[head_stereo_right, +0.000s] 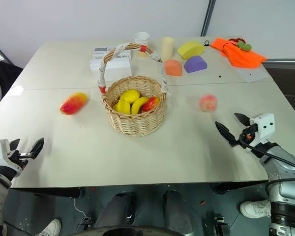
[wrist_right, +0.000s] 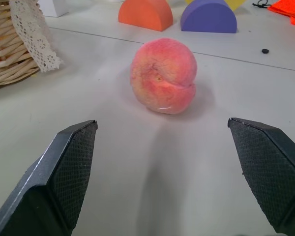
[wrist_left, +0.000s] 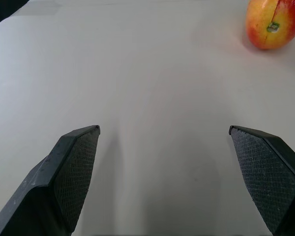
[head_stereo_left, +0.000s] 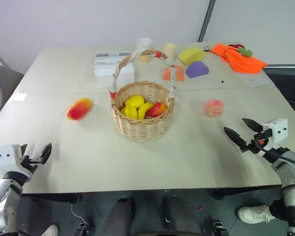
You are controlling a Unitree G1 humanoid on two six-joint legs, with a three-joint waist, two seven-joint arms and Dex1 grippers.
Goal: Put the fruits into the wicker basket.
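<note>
Left eye view: all places are given from the wicker basket [head_stereo_left: 142, 118], which stands mid-surface.
Left gripper [head_stereo_left: 35, 156]: far to the basket's left and nearer the robot, at the surface's [head_stereo_left: 187, 157] near edge; fingers released, spread wide, nothing between them.
Mango [head_stereo_left: 79, 108]: lies on the surface left of the basket, well apart from it.
Basket contents: yellow lemon-like pieces [head_stereo_left: 134, 102] and a red-yellow piece [head_stereo_left: 157, 109] already inside.
Peach [head_stereo_left: 213, 107]: right of the basket, apart from it.
Right gripper [head_stereo_left: 240, 132]: right of the basket, nearer the robot than the peach; fingers released and empty.
Step in hand: probably reaching for the peach, which the right wrist view shows centred ahead of the fingers.
Doing it well: advance low until the pads flank the peach's widest part, close gently so it does not roll, then lift over the rim, clear of the arched handle [head_stereo_left: 144, 55].
</note>
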